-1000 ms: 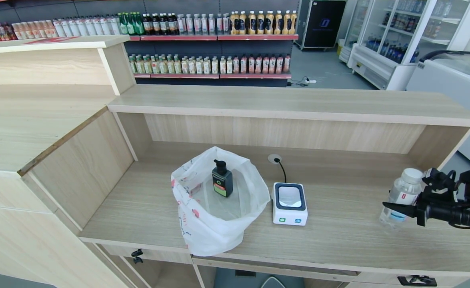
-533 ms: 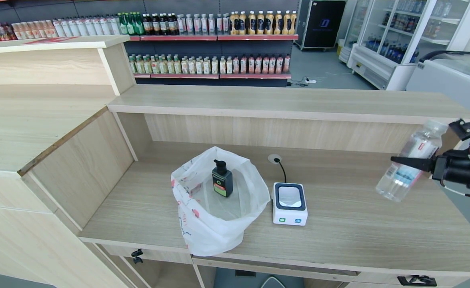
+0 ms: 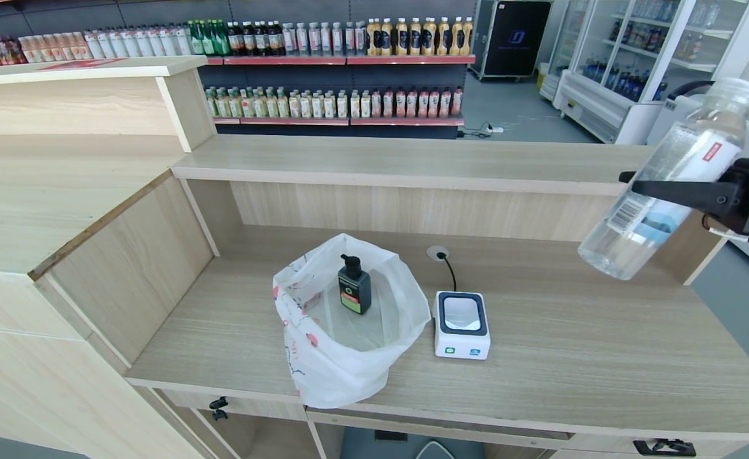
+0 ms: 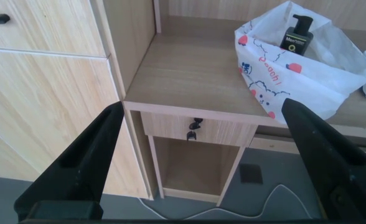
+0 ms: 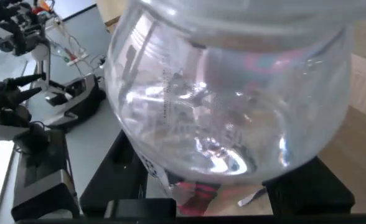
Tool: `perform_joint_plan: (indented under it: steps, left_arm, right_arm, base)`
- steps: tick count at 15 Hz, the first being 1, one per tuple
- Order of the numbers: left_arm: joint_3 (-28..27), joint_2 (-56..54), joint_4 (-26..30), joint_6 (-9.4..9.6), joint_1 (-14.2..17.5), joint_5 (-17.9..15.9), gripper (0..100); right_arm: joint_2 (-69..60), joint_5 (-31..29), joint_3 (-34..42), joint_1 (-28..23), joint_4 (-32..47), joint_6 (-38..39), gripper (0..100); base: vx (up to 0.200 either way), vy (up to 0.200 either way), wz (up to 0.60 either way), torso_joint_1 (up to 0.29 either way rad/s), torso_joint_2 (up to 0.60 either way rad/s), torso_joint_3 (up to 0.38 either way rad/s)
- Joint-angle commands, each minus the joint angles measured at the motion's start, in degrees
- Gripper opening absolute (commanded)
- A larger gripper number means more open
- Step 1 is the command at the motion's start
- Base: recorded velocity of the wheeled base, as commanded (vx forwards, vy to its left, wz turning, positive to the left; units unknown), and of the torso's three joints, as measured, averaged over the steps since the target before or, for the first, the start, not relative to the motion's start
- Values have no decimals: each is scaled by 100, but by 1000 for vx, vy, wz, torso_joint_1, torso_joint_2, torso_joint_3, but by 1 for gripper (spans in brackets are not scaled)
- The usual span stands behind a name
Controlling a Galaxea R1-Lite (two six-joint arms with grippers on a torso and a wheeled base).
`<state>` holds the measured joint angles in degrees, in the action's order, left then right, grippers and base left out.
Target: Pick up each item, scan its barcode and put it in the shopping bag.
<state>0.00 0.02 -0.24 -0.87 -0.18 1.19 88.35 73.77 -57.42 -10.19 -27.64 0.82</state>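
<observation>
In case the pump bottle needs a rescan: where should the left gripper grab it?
Grip the pump bottle by its flat dark body, below the pump head, coming down through the shopping bag's open mouth. It stands upright with bag walls around it, so a side approach looks blocked.

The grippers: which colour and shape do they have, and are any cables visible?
The left gripper has two black fingers, broad at the base and tapering to the tips. The right gripper is black too, with a slim finger, a blocky body and a thin cable under it.
</observation>
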Motion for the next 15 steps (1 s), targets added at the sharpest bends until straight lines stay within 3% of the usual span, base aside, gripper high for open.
perform_joint_plan:
  steps: [1, 5, 8, 11, 15]
  left_arm:
    - [0, -2, -2, -1, 1, 4, 100]
    - [0, -2, -2, -1, 1, 4, 100]
    - [0, -2, -2, -1, 1, 4, 100]
    - [0, -2, -2, -1, 1, 4, 100]
    - [0, -2, -2, -1, 1, 4, 100]
  right_arm:
    - [-845, 6, 161, 474, 65, 94, 0]
    - [-1865, 6, 618, 861, 83, 788, 0]
    - [-2278, -29, 398, 1037, 109, 1755, 0]
    - [-2164, -11, 20, 1327, 127, 1913, 0]
    - [-2568, -20, -68, 1740, 971, 2476, 0]
  base:
    - [0, 0, 0, 0, 0, 0]
    - [0, 0, 0, 0, 0, 0]
    - [0, 0, 0, 0, 0, 0]
    - [0, 0, 0, 0, 0, 0]
    - [0, 0, 0, 0, 0, 0]
